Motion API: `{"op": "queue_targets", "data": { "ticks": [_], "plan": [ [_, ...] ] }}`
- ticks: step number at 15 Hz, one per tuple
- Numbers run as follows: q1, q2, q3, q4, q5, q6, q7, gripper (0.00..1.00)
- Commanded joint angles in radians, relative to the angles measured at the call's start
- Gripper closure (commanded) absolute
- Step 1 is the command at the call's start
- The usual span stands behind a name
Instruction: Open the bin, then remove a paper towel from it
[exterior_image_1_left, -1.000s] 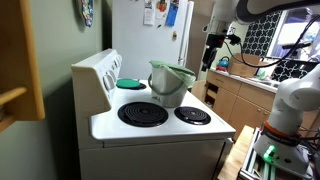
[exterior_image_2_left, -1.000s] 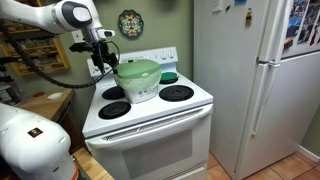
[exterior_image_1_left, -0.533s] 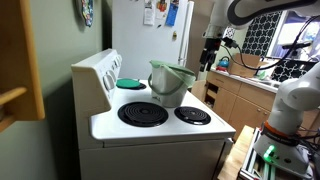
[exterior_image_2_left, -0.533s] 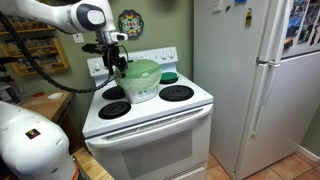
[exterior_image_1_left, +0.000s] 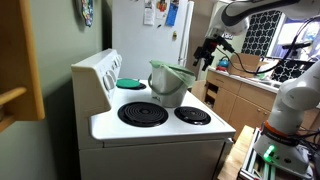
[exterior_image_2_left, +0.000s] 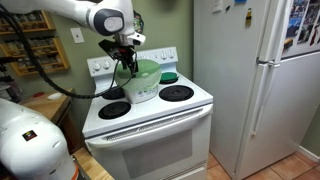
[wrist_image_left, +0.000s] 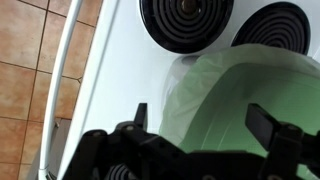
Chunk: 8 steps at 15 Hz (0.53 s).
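Refrigerator (exterior_image_2_left: 250, 80): white, tall, just beside the stove; papers and magnets on its door in an exterior view (exterior_image_1_left: 150, 30).

Stove (exterior_image_1_left: 150, 128): white, coil-top, backguard at the rear. Oven handle (wrist_image_left: 65, 80) runs down the 9 o'clock side of the wrist view, over brown floor tile (wrist_image_left: 25, 60).

Arm (exterior_image_2_left: 60, 12): white, reaching in over the cooktop.

Bin (exterior_image_1_left: 170, 85): pale body, green rim and lid, upright mid-cooktop among the burners. In the wrist view the lid (wrist_image_left: 240, 90) fills the frame from centre to 3 o'clock, apparently down; paper towel not seen.

Burners: front coil (exterior_image_1_left: 143, 113) at the bin's 7 o'clock, another (exterior_image_1_left: 192, 115) at 5 o'clock.

Teal disc (exterior_image_1_left: 130, 83): flat on the rear burner, at the bin's 9 o'clock.

Gripper (exterior_image_1_left: 205, 55): above the bin at its 2 o'clock, apart from it. In the wrist view the gripper (wrist_image_left: 200, 120) has its fingers (wrist_image_left: 140, 115) spread wide, nothing between them, lid below.
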Motion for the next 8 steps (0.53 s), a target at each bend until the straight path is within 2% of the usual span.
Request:
{"op": "queue_targets", "data": {
  "ticks": [1, 5, 8],
  "plan": [
    [-0.017, 0.008, 0.006, 0.001, 0.005, 0.004, 0.006, 0.00],
    [-0.032, 0.048, -0.001, 0.004, 0.007, 0.028, 0.023, 0.00],
    [-0.025, 0.093, -0.049, 0.020, 0.097, 0.027, -0.010, 0.00]
  ]
}}
